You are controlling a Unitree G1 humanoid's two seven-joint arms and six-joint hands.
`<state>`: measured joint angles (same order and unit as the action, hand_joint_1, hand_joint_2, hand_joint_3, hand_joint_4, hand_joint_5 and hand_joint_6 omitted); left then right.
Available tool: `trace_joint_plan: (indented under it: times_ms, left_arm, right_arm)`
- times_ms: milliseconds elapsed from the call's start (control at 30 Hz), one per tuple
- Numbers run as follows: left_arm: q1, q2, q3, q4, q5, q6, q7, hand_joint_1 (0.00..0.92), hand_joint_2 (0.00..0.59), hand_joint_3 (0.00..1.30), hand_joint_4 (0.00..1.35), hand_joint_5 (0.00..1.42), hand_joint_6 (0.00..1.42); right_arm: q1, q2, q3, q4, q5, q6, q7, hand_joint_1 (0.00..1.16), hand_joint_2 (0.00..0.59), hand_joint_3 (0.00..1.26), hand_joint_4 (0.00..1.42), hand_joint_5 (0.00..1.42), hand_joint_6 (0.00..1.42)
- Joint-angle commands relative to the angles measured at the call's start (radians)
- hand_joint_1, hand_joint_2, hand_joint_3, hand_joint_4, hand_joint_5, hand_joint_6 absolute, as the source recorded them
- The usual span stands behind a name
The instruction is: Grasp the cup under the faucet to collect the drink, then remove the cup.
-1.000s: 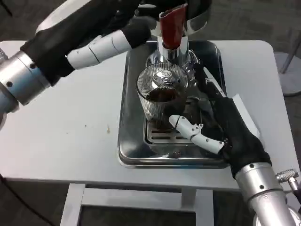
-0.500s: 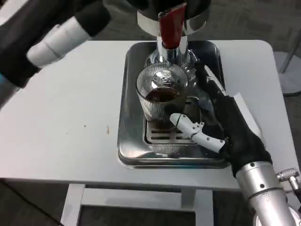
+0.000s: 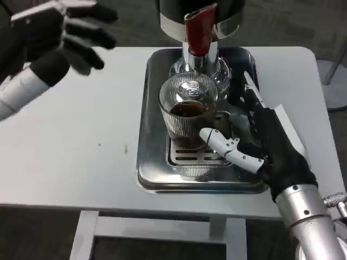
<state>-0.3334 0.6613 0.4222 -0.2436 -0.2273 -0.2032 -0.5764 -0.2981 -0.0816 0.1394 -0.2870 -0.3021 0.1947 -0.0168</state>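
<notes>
Head view: the cup (image 3: pixel 188 111), a ribbed clear glass, stands upright on the slotted grate of the steel drip tray (image 3: pixel 149 162), directly below the chrome faucet (image 3: pixel 198 58) with its red handle (image 3: pixel 197 30). Dark drink fills the lower part of the glass. The tray sits at the middle of the white table (image 3: pixel 81 157), reaching toward its far edge.

The right hand (image 3: pixel 255 143) comes in from the lower right, its silver forearm (image 3: pixel 312 227) rising from the corner and the black back of the hand lying over the right side of the tray. Its white thumb (image 3: pixel 227 149) reaches across to the cup's near right side and touches the glass low down, while black fingers run up along the cup's right flank toward the faucet base. The hand is wrapped partly around the cup, though how firm the clamp is on the far side I cannot tell.

The left hand (image 3: pixel 65 32) hovers high at the upper left, well apart from the tray, above the table's far left corner. Its black fingers are spread apart and hold nothing, pointing right toward the dispenser, and it looks a little blurred.
</notes>
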Motion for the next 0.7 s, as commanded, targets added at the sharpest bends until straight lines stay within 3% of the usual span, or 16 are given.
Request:
trace_joint_plan:
  times_ms: [33, 400, 567, 700]
  left_arm:
    - [0.063, 0.014, 0.011, 0.024, 0.037, -0.047, 0.011, 0.010, 0.072, 0.34, 0.42, 0.54, 0.61]
    - [0.146, -0.010, -0.006, 0.087, 0.107, -0.098, 0.060, 0.029, 0.084, 0.33, 0.40, 0.51, 0.57]
    - [0.176, -0.015, -0.015, 0.127, 0.161, -0.138, 0.102, 0.034, 0.086, 0.27, 0.27, 0.36, 0.38]
    - [0.183, -0.027, -0.031, 0.164, 0.204, -0.164, 0.141, 0.034, 0.087, 0.22, 0.20, 0.29, 0.31]
  right_arm:
    - [0.002, 0.000, 0.003, -0.013, 0.013, -0.016, 0.016, 0.63, 0.243, 0.01, 0.05, 0.12, 0.26]
    - [0.005, -0.001, 0.004, -0.015, 0.015, -0.007, 0.022, 0.62, 0.233, 0.00, 0.04, 0.10, 0.24]
    - [0.002, 0.005, 0.009, -0.018, 0.014, 0.000, 0.023, 0.62, 0.230, 0.00, 0.03, 0.09, 0.23]
    - [0.002, 0.006, 0.013, -0.022, 0.013, 0.006, 0.024, 0.61, 0.230, 0.00, 0.02, 0.08, 0.22]
